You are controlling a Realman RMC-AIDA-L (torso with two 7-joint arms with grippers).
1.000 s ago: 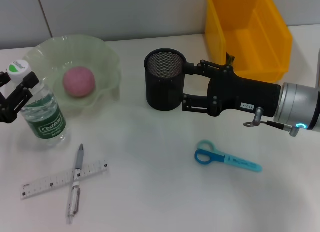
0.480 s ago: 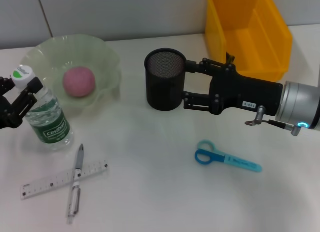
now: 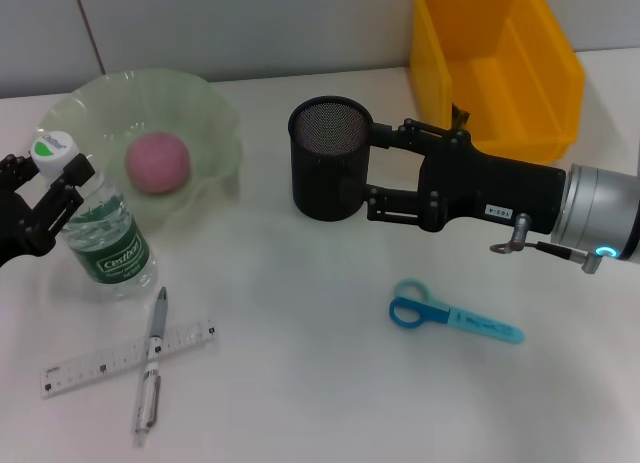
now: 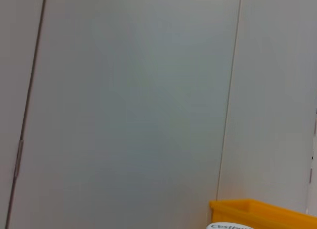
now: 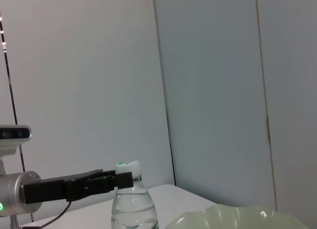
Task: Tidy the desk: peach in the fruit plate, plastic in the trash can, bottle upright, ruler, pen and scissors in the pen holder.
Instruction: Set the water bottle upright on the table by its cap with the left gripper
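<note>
Near the left edge of the white desk (image 3: 300, 383), we saw our left gripper (image 3: 40, 198) closed around the neck of the clear plastic water bottle with a green label (image 3: 105, 238), which stood tilted just in front of the pale green wavy-rimmed fruit plate (image 3: 215, 133) holding the pink peach (image 3: 157, 163). Our right gripper (image 3: 372, 168) was open by the black mesh pen holder (image 3: 327, 173) at the desk's middle, beside the yellow plastic bin (image 3: 500, 68) at the far right corner. Toward the front edge lay the blue scissors (image 3: 452, 314), and the grey pen (image 3: 152, 368) crossed over the clear ruler (image 3: 95, 363).
</note>
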